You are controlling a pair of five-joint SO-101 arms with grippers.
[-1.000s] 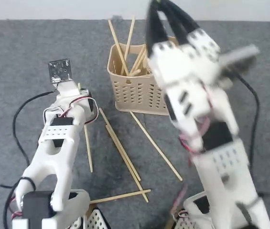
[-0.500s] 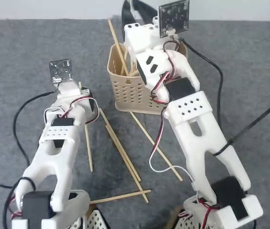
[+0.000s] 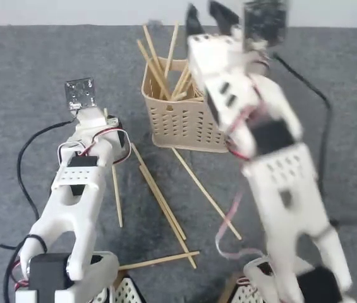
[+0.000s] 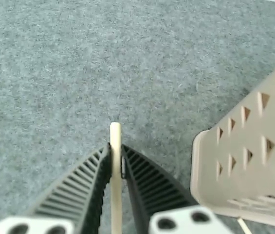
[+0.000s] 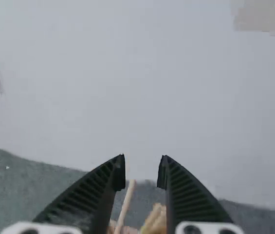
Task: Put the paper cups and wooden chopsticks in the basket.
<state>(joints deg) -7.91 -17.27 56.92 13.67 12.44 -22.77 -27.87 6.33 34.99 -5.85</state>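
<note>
A beige slotted basket (image 3: 179,120) stands at the back of the grey carpet with several wooden chopsticks (image 3: 155,62) sticking up out of it. My right gripper (image 3: 203,10) hangs open high above the basket's far rim; the right wrist view shows its black fingers (image 5: 107,187) apart over chopstick tips (image 5: 126,204). My left gripper (image 4: 115,152) is low over the carpet to the left of the basket (image 4: 247,161), shut on one chopstick (image 4: 115,185). That chopstick (image 3: 117,199) trails back beside the left arm.
Several loose chopsticks lie on the carpet in front of the basket: a pair (image 3: 160,199) running diagonally, a longer one (image 3: 207,193) to their right, and one (image 3: 159,260) lying crosswise near the arm bases. Cables trail at both sides.
The right arm has swung above the basket, first toward its left side, now back to the right. The left arm and its chopstick have not moved.
</note>
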